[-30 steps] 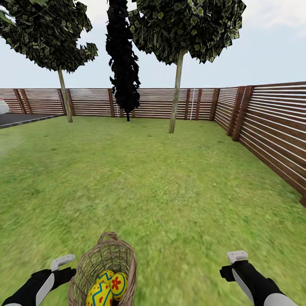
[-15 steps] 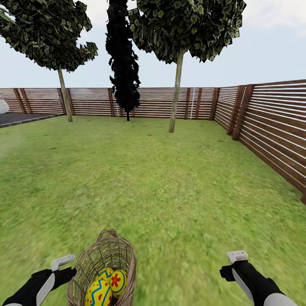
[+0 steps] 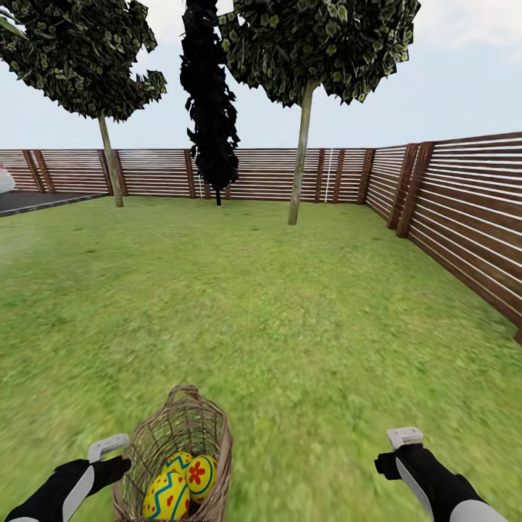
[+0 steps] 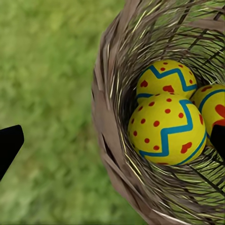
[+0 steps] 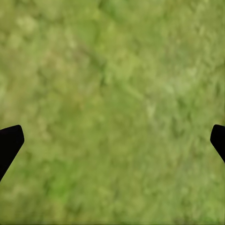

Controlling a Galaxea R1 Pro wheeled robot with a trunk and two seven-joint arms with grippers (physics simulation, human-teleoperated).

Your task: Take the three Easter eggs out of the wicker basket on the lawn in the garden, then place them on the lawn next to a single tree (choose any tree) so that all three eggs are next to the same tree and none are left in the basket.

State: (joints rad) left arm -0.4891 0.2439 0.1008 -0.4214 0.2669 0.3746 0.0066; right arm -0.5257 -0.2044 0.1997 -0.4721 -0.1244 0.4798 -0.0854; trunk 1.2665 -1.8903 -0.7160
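Currently reaching: the left gripper (image 4: 112, 140) hangs spread wide above the wicker basket (image 3: 177, 442), one fingertip over grass and the other over the basket's inside, with the rim between them.
Right gripper (image 5: 112, 140): also spread and holding nothing, over bare lawn (image 3: 290, 312), well apart from the basket.
Eggs: three Easter eggs, all inside the basket; the dotted egg (image 4: 166, 129) lies uppermost and nearest the left gripper, a second egg (image 4: 166, 77) is tucked behind it, and a third egg (image 4: 213, 105) sits partly hidden at the side.
Basket: one, upright on the grass just beside the left gripper, its arched handle at the far rim.
How to do it well: the left gripper probably needs to shift inward until both fingers clear the rim, then come down straight over the top egg and close across its middle; a round, smooth egg may squirt out of an off-centre pinch.
Trees: two leafy ones, the nearer tree (image 3: 299, 167) far ahead of both grippers, the second tree (image 3: 109, 163) off toward the left; one dark conifer (image 3: 210, 109) between them.
Progress: no egg is out of the basket.
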